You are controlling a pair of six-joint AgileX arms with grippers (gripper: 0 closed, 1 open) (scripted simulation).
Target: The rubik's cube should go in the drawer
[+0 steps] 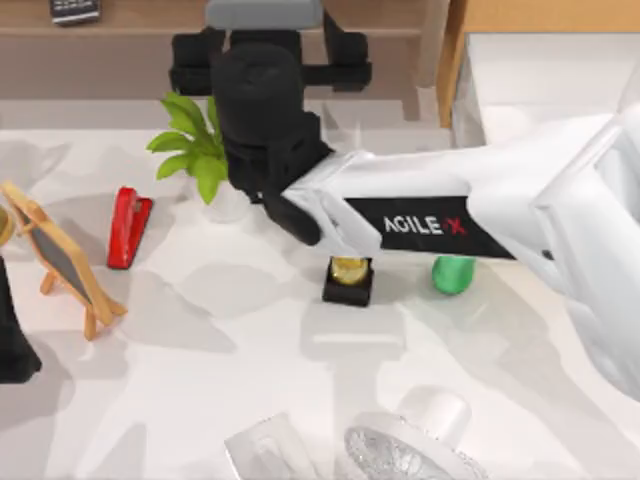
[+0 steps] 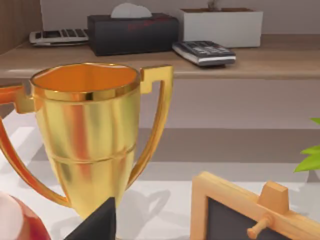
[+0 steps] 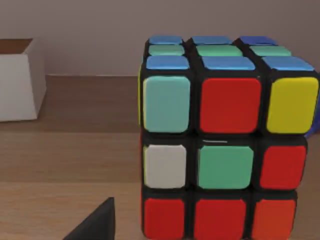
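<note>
Rubik's cube [image 3: 222, 142] on wooden shelf [image 3: 70, 150], perhaps ungripped

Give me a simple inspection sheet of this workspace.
Surface: white table, crowded.
Job's things: cube on the wooden shelf; drawer at the rear right, white inside showing.
Clutter: stapler, plant, chalkboard, small trophy, green object, fan.
Claws: right claw over the shelf, close to the cube; left claw parked at the left edge, by a big trophy.
Cables: nothing seen.
Surroundings: calculator and tissue box on the shelf.
</note>
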